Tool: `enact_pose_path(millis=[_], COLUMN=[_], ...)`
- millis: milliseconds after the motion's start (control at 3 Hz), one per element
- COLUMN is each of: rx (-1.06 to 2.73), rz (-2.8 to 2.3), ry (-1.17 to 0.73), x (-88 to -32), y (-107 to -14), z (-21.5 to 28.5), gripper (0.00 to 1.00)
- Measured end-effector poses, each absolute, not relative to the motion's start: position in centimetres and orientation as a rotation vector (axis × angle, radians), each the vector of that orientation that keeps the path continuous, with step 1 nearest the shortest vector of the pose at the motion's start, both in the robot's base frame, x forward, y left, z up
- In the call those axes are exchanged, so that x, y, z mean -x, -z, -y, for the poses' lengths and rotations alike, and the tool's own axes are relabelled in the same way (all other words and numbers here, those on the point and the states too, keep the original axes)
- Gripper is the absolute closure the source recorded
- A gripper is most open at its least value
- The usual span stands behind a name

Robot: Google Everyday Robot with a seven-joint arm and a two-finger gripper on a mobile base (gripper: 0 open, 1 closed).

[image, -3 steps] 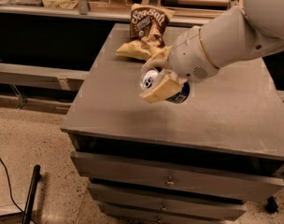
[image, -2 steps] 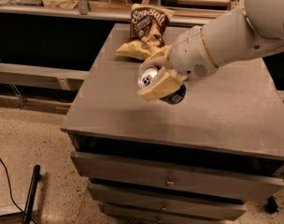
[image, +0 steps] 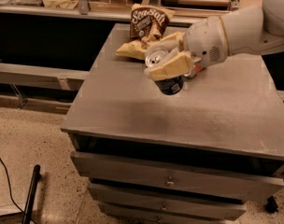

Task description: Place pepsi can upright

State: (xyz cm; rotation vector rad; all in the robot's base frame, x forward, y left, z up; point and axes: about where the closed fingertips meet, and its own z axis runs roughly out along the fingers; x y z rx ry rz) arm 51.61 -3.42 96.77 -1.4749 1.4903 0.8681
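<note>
We count 1 grey drawer cabinet (image: pixel 132 111), 3 drawer fronts, lowest cut off, 1 white arm (image: pixel 240 29) cut off at right, 1 Sea Salt bag (image: pixel 149 22), 1 gripper (image: pixel 156 59) above the cabinet top, tan fingers (image: pixel 172 65) pinching 1 pepsi can (image: pixel 170 84), tilted, held clear of the top, label hidden, 1 reddish object (image: pixel 198 71) behind the gripper, mostly hidden.

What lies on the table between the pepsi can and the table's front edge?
Nothing: the camera view shows that stretch of table bare. The tool holds the tilted pepsi can over the table's middle.
</note>
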Motion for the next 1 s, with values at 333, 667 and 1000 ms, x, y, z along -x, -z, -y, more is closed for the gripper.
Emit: enact_pose_path(millis=[333,667,1000], rx=[1.34,1.243,1.161], rz=[-1.442,-1.454,-1.489], ry=[-1.03,-1.117,-1.151], x=[-52.6,-52.7,-51.8], y=[-97.3,-97.1,-96.5], z=[4.5,5.8,7.3], gripper=[1.0,1.0,1.0])
